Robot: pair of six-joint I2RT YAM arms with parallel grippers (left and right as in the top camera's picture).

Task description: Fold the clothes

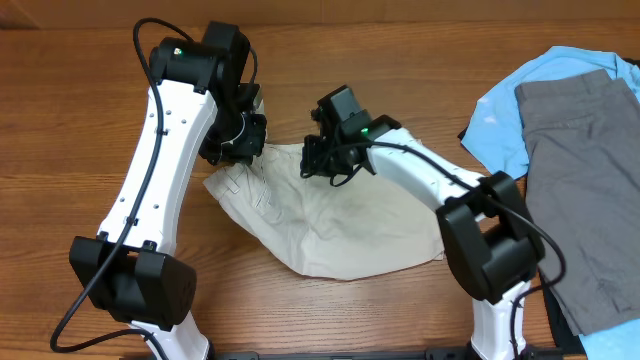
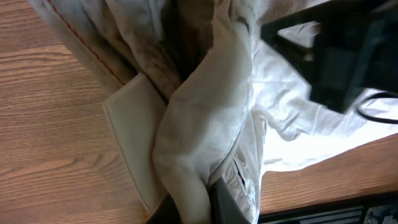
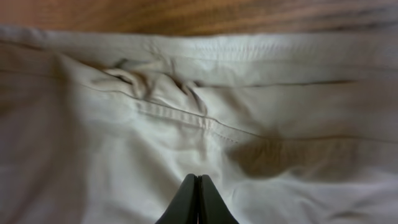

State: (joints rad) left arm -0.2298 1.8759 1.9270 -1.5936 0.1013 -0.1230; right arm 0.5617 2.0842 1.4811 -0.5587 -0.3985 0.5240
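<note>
l gripper [image 2: 196, 200]: jaws clamped on a bunched ridge of the shorts [image 2: 211, 112], cloth drawn up into a thick fold btwn the dark fingers [image 2: 227, 202]. a flat edge strip of the same cloth sits just left of the fold, w/ the wood table [image 2: 56, 124] beyond. in the overhead view the l gripper [image 1: 238, 140] is at the shorts' upper-left, crumpled end.

r gripper [image 3: 198, 182]: fingertips pressed together, nothing seen btwn them, tips over pale cloth just below a stitched seam [image 3: 186, 118] and a small pucker. can't tell if the tips touch the cloth. overhead it [image 1: 322, 165] is at the top edge of the shorts [image 1: 340, 225], near the l gripper but apart.

shorts lie mid-table, rumpled, spreading toward lower right. light blue shirt [image 1: 505, 110] w/ grey trousers [image 1: 585, 200] on top of it lies at far right, apart from the shorts.
</note>
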